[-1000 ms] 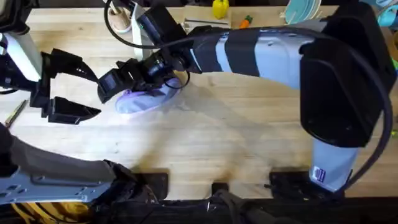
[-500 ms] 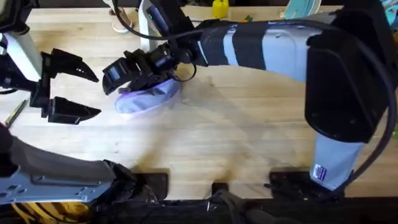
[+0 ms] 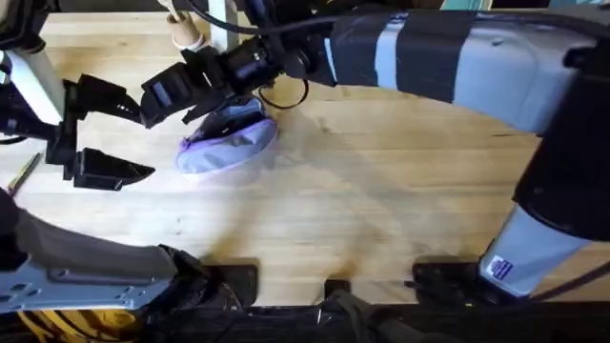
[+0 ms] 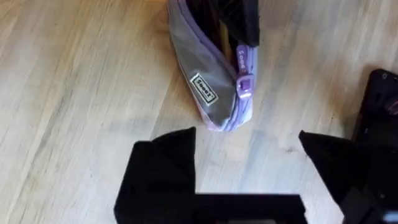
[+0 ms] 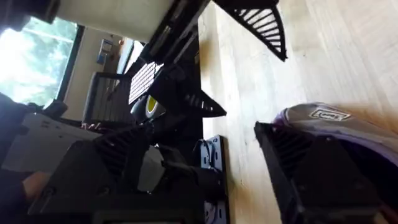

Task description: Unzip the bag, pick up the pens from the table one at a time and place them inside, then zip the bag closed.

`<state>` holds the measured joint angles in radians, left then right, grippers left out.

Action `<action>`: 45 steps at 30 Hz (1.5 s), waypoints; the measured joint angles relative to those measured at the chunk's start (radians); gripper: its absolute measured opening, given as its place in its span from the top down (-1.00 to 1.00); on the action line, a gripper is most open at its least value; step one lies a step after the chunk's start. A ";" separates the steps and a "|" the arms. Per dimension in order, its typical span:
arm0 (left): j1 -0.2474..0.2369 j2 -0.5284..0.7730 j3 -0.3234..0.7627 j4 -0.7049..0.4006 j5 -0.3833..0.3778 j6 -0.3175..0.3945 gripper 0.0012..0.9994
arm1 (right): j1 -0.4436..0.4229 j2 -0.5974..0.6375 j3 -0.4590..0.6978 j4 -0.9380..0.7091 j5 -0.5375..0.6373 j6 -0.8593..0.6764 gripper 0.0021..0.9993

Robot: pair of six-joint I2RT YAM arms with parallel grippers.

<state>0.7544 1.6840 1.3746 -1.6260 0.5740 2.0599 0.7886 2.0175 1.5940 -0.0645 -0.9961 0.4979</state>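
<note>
The lavender bag (image 3: 227,143) lies on the table (image 3: 381,200) left of centre, its zipper (image 4: 244,84) running along the top seam. My right gripper (image 3: 162,95) hovers open just above and slightly to the left of the bag, with nothing between its fingers; the bag (image 5: 339,121) sits beside one of its fingers (image 5: 311,174). My left gripper (image 3: 105,138) stands open to the left of the bag, a short gap away (image 4: 249,155). One thin yellowish pen (image 3: 21,174) lies at the table's left edge.
A cream-coloured knobbed object (image 3: 184,30) and a white post stand at the back left behind the right gripper. The right arm (image 3: 429,57) spans the back of the table. Bare wood stretches in front of and to the right of the bag.
The right gripper has lifted off the bag and moved back and to the left. The bag and the left arm have stayed put.
</note>
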 joint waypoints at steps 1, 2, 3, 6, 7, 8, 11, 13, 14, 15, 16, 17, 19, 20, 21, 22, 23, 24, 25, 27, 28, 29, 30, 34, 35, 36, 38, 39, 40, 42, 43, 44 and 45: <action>0.000 0.000 0.000 0.000 0.000 0.000 -0.99 | -0.002 -0.008 0.000 -0.006 0.001 -0.017 -0.99; 0.000 0.000 0.000 0.000 0.000 0.000 -0.99 | -0.004 -0.015 0.000 -0.016 0.004 -0.033 -0.99; 0.000 0.000 0.000 0.000 0.000 0.000 -0.99 | -0.007 -0.024 0.000 -0.033 0.010 -0.050 -0.99; 0.000 0.000 0.000 0.000 -0.002 0.000 -0.99 | -0.023 -0.053 0.000 -0.134 0.058 -0.132 -0.99; 0.000 0.000 0.000 0.000 -0.002 0.000 -0.99 | -0.028 -0.060 0.000 -0.174 0.080 -0.163 -0.99; 0.000 0.000 0.000 0.000 -0.003 0.000 -0.99 | -0.031 -0.067 0.000 -0.211 0.107 -0.197 -0.99; 0.000 0.000 0.000 0.001 -0.003 0.000 -0.99 | -0.040 -0.084 0.000 -0.323 0.212 -0.317 -0.99; 0.000 0.000 0.000 0.006 -0.002 0.000 -0.99 | -0.040 -0.091 0.000 -0.381 0.273 -0.393 -0.99; 0.000 0.000 0.000 0.009 -0.003 0.000 -0.99 | -0.039 -0.094 0.003 -0.417 0.303 -0.437 -0.99; 0.000 0.000 0.000 0.014 -0.003 0.000 -0.99 | -0.038 -0.094 0.008 -0.441 0.326 -0.473 -0.99; 0.000 0.000 -0.002 0.023 -0.002 0.000 -0.99 | -0.036 -0.094 0.015 -0.460 0.353 -0.512 -0.99; 0.000 0.000 -0.005 0.034 -0.002 0.000 -0.99 | -0.033 -0.094 0.022 -0.470 0.376 -0.547 -0.99; 0.000 0.000 -0.024 0.062 -0.002 0.000 -0.99 | -0.022 -0.094 0.042 -0.475 0.423 -0.621 -0.99; 0.000 0.000 -0.037 0.076 -0.003 0.000 -0.99 | -0.013 -0.094 0.053 -0.472 0.441 -0.656 -0.99; 0.000 0.000 -0.052 0.090 -0.003 0.000 -0.99 | -0.002 -0.094 0.064 -0.466 0.458 -0.688 -0.99; 0.000 0.000 -0.066 0.103 -0.004 0.000 -0.99 | 0.012 -0.094 0.073 -0.454 0.472 -0.721 -0.99; 0.000 0.000 -0.081 0.114 -0.005 0.000 -0.99 | 0.029 -0.094 0.078 -0.438 0.484 -0.753 -0.99; 0.000 0.000 -0.090 0.120 -0.007 0.000 -0.99 | 0.044 -0.094 0.080 -0.428 0.490 -0.776 -0.99; 0.000 0.000 -0.098 0.124 -0.009 0.000 -0.99 | 0.063 -0.094 0.081 -0.414 0.499 -0.801 -0.99; 0.000 0.000 -0.103 0.129 -0.013 0.000 -0.99 | 0.093 -0.093 0.081 -0.387 0.507 -0.833 -0.99; 0.000 0.000 -0.103 0.133 -0.014 0.000 -0.99 | 0.105 -0.093 0.081 -0.374 0.510 -0.845 -0.99; 0.000 0.000 -0.103 0.135 -0.015 -0.001 -0.99 | 0.118 -0.093 0.081 -0.359 0.510 -0.855 -0.99; 0.000 0.000 -0.104 0.135 -0.022 -0.002 -0.99 | 0.133 -0.084 0.081 -0.319 0.510 -0.875 -0.99; 0.000 0.000 -0.103 0.135 -0.027 -0.015 -0.99 | 0.130 -0.030 0.081 -0.262 0.515 -0.889 -0.99; 0.000 0.000 -0.103 0.135 -0.028 -0.017 -0.99 | 0.129 -0.019 0.081 -0.258 0.514 -0.890 -0.99; 0.000 0.000 -0.104 0.135 -0.029 -0.017 -0.99 | 0.129 -0.009 0.081 -0.254 0.515 -0.892 -0.99; 0.000 0.000 -0.103 0.139 -0.029 -0.017 -0.99 | 0.129 0.015 0.081 -0.246 0.518 -0.896 -0.99; 0.000 0.000 -0.104 0.139 -0.029 -0.018 -0.99 | 0.129 0.017 0.081 -0.244 0.518 -0.896 -0.99; 0.000 0.000 -0.103 0.139 -0.029 -0.017 -0.99 | 0.129 0.016 0.081 -0.241 0.517 -0.896 -0.99; 0.000 0.000 -0.103 0.139 -0.029 -0.018 -0.99 | 0.129 0.016 0.081 -0.233 0.510 -0.897 -0.97; 0.000 0.000 -0.103 0.140 -0.029 -0.018 -0.99 | 0.129 0.017 0.081 -0.233 0.506 -0.899 -0.94; 0.000 0.000 -0.103 0.142 -0.029 -0.018 -0.99 | 0.129 0.018 0.081 -0.234 0.502 -0.899 -0.92; 0.000 0.000 -0.103 0.142 -0.029 -0.017 -0.99 | 0.129 0.018 0.081 -0.233 0.501 -0.899 -0.90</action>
<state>0.7544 1.6840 1.2713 -1.4837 0.5446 2.0424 0.9180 2.0359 1.6749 -0.2970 -0.4950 -0.4015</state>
